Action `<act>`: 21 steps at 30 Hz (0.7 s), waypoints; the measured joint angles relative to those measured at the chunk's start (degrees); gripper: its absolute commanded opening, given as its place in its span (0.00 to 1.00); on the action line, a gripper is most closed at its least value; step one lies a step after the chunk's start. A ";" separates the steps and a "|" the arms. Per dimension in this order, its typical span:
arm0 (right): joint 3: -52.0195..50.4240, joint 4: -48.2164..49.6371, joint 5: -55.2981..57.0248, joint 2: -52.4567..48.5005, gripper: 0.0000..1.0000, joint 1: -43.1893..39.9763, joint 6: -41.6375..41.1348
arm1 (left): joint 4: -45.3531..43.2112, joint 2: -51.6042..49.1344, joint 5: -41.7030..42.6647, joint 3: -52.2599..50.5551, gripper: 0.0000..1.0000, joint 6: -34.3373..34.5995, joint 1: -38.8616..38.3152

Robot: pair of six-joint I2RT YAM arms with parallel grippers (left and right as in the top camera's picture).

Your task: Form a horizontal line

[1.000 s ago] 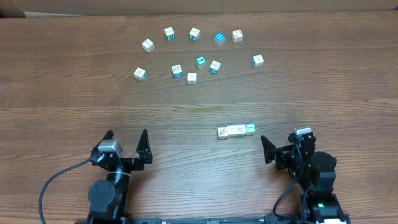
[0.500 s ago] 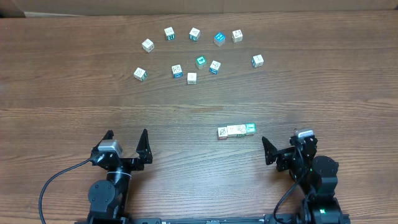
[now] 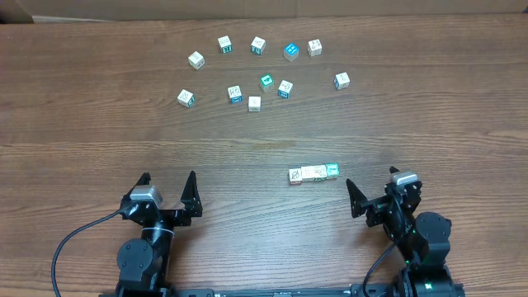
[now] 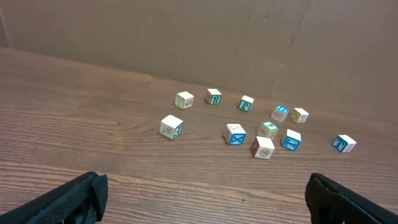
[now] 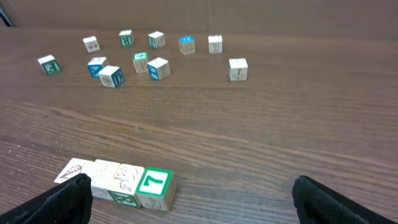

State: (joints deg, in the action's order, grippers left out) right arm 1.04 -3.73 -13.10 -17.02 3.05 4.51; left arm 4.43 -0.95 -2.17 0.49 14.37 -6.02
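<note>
Wooden bench (image 3: pixel 82 124): horizontal line (image 3: pixel 313 172) of touching cubes lies just ahead-left of right pincer (image 3: pixel 373 186), not touching. Right pincer spread, empty. Left pincer (image 3: pixel 169 177) spread, well apart.

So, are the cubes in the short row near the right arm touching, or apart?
Touching. The horizontal line shows four cubes side by side with no gap visible between them; the green-faced cube closes its right end.
</note>
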 measured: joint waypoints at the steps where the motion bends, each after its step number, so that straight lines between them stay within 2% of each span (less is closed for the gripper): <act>1: 0.00 0.00 0.02 0.46 1.00 0.00 0.00 | 0.00 0.00 0.00 0.00 0.99 0.00 0.00; 21: 0.00 -0.02 0.02 12.57 1.00 0.00 -0.02 | 0.00 0.00 0.02 0.00 0.99 0.00 0.00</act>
State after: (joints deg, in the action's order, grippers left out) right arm 1.04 -3.75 -13.08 -4.45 3.05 4.49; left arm 4.43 -0.95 -2.15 0.49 14.37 -6.02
